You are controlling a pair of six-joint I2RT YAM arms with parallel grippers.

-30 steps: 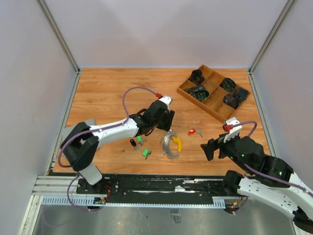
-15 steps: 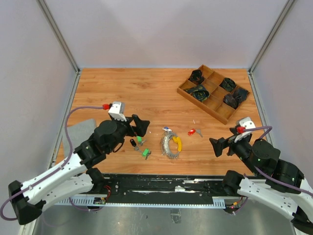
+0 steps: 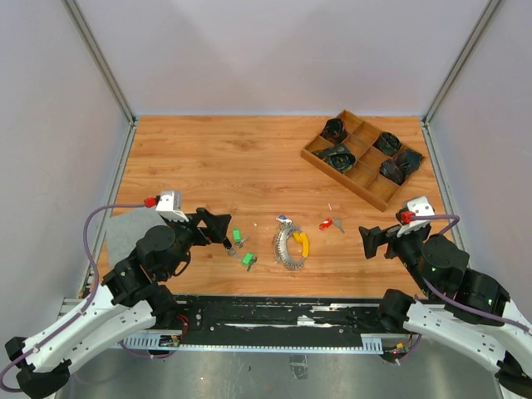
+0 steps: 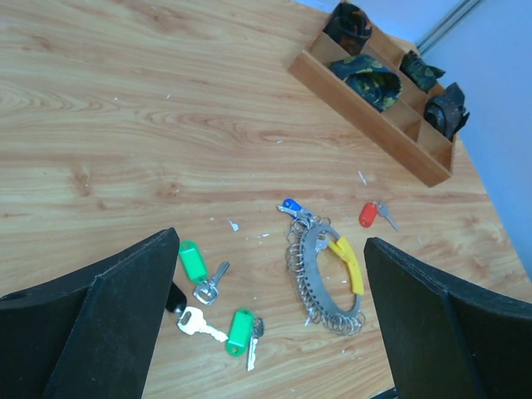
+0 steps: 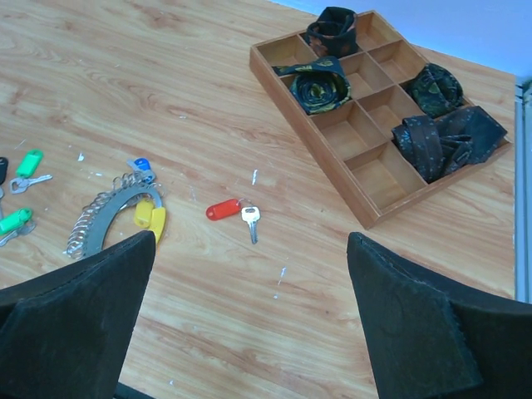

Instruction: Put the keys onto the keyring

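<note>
The keyring [image 3: 291,246] lies flat on the wooden table, a silvery coil with a yellow curved piece [image 4: 347,262]; it also shows as the keyring [image 5: 108,218] at the left of the right wrist view. A blue-tagged key [image 4: 290,205] sits at its far end. Two green-tagged keys [image 4: 192,260] [image 4: 241,330] and a black-tagged key [image 4: 176,298] lie left of the ring. A red-tagged key [image 3: 327,224] [image 5: 224,209] lies to its right. My left gripper [image 3: 218,231] hovers open near the green keys, holding nothing. My right gripper [image 3: 371,241] is open and empty, right of the red key.
A wooden divided tray [image 3: 342,179] with dark rolled cloths stands at the back right. A grey pad [image 3: 125,224] lies at the table's left edge. Small white flecks dot the wood around the ring.
My left arm has drawn back from the keyring toward the near left, and its jaws have opened wide. My right arm has pulled back slightly to the right.
</note>
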